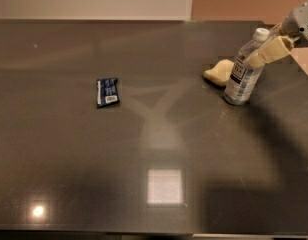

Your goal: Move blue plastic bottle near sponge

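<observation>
The blue plastic bottle (pixel 241 76), clear with a white cap and a text label, leans with its top tilted right at the table's right side. Its base is on or just above the tabletop. My gripper (pixel 255 59) reaches in from the upper right and is opening around the bottle's upper part. One beige finger (pixel 268 52) crosses in front of the bottle and the other is hidden behind it. The pale yellow sponge (pixel 218 72) lies right next to the bottle's left side, touching it or nearly so.
A small flat dark-blue packet (pixel 107 92) lies left of centre on the dark glossy table (pixel 154 149). The table's right edge runs just behind my gripper. A white wall and a brown panel stand beyond the far edge.
</observation>
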`<state>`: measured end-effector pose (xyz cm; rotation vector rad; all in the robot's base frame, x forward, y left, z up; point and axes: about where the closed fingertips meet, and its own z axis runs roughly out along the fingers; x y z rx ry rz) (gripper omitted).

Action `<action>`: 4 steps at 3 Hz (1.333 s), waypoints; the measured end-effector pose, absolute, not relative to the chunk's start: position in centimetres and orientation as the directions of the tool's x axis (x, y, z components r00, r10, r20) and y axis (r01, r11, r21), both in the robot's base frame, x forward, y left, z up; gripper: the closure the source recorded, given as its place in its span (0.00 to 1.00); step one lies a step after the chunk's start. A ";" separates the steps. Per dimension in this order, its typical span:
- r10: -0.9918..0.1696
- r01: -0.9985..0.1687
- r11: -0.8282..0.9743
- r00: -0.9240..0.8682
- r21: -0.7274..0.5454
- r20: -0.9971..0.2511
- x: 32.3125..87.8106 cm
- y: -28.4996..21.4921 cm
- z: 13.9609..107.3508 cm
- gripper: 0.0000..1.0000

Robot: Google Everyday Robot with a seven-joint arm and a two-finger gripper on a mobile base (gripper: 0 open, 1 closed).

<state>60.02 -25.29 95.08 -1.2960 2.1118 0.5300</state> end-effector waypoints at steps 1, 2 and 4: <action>-0.647 -0.894 0.446 -0.346 0.031 -0.680 60.8 -25.5 94.8 0.59; -0.641 -0.893 0.448 -0.350 0.037 -0.683 61.5 -25.5 94.5 0.35; -0.635 -0.891 0.454 -0.347 0.031 -0.690 62.3 -25.1 94.2 0.00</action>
